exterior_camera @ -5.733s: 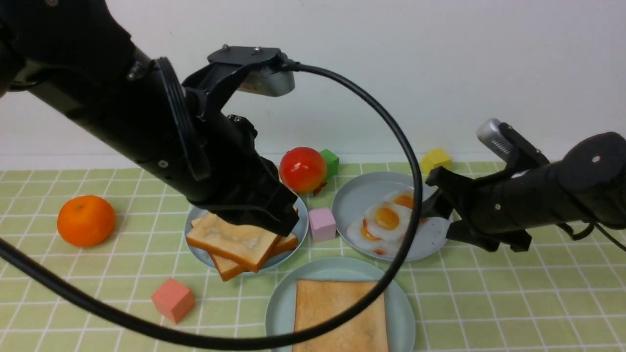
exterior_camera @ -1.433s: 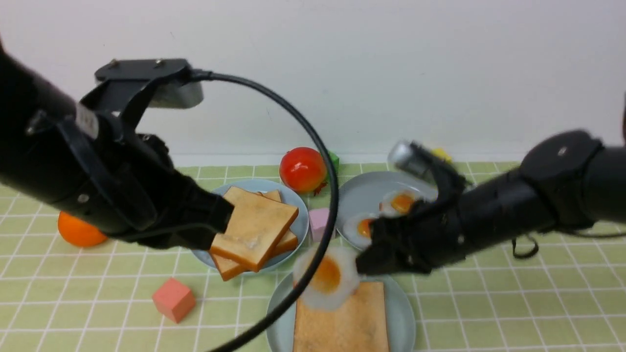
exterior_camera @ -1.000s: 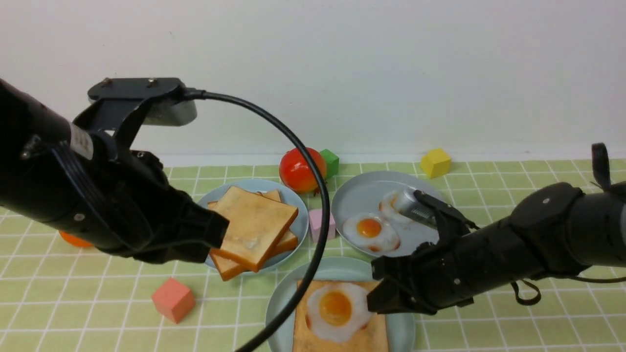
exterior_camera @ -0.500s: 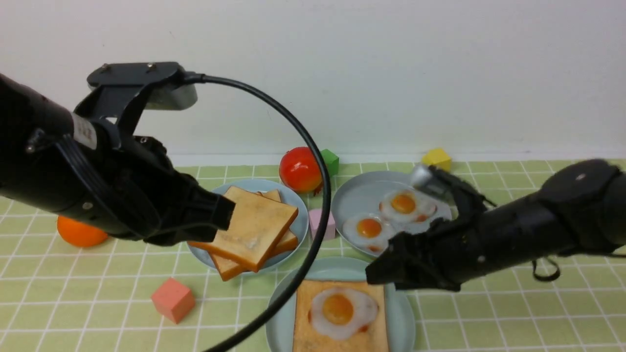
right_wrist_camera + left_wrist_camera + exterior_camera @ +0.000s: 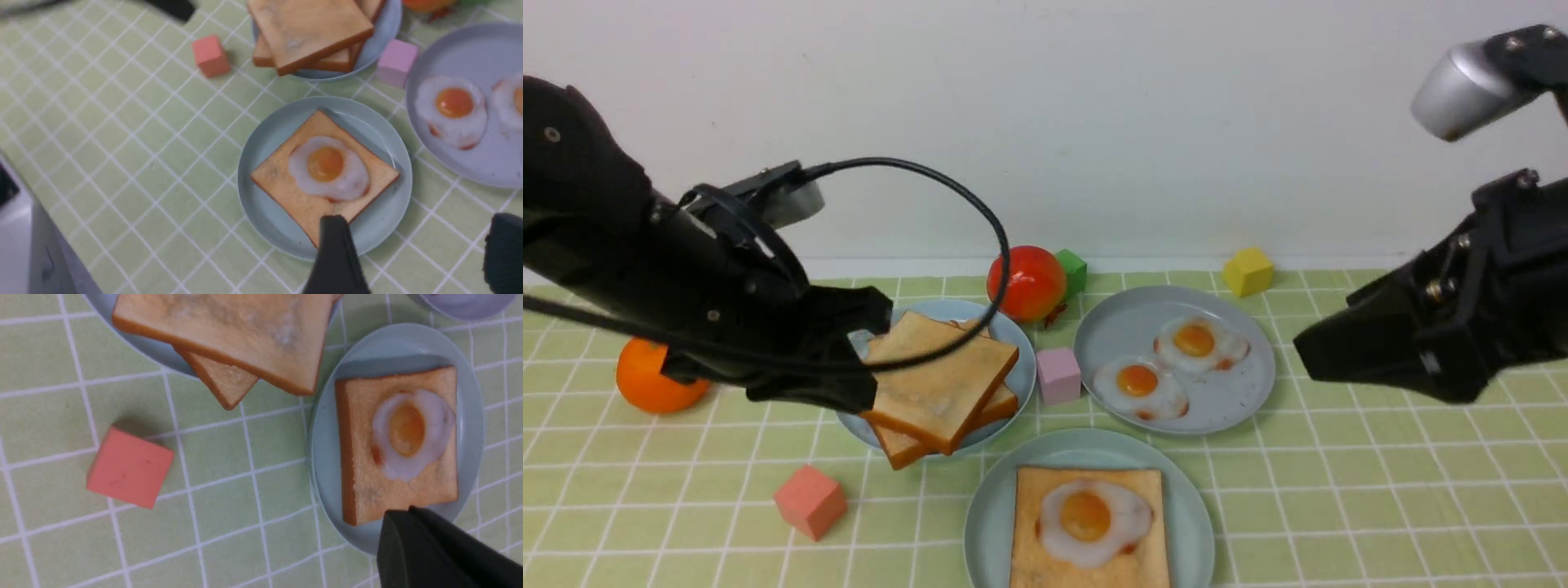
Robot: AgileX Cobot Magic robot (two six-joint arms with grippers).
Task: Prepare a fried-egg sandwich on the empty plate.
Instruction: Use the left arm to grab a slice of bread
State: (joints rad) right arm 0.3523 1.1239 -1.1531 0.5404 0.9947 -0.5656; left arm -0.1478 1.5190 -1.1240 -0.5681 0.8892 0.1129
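The mint-green plate point(image 5: 988, 523) lies at the front centre with one toast slice point(image 5: 1143, 563) on it and a fried egg point(image 5: 1090, 518) on top of that slice. Two more toast slices point(image 5: 943, 380) are stacked on a light-blue plate point(image 5: 1021, 359). My left gripper point(image 5: 862, 384) is shut and empty, hovering at that stack's left side. In the left wrist view its tips point(image 5: 402, 516) sit over the mint plate's point(image 5: 320, 477) edge. My right gripper point(image 5: 1311, 355) is open and empty, raised to the right. In the right wrist view it point(image 5: 416, 245) is beside the plate point(image 5: 261, 204).
A grey plate point(image 5: 1233, 400) with two more eggs point(image 5: 1139, 384) lies behind on the right. A pink cube point(image 5: 1059, 374), a salmon cube point(image 5: 809, 500), an orange point(image 5: 654, 380), a tomato point(image 5: 1027, 282), a green cube point(image 5: 1072, 269) and a yellow cube point(image 5: 1248, 269) lie around.
My right gripper carried an egg from the grey plate onto the toast, let it go, and rose back to the right. My left arm sank a little beside the toast stack.
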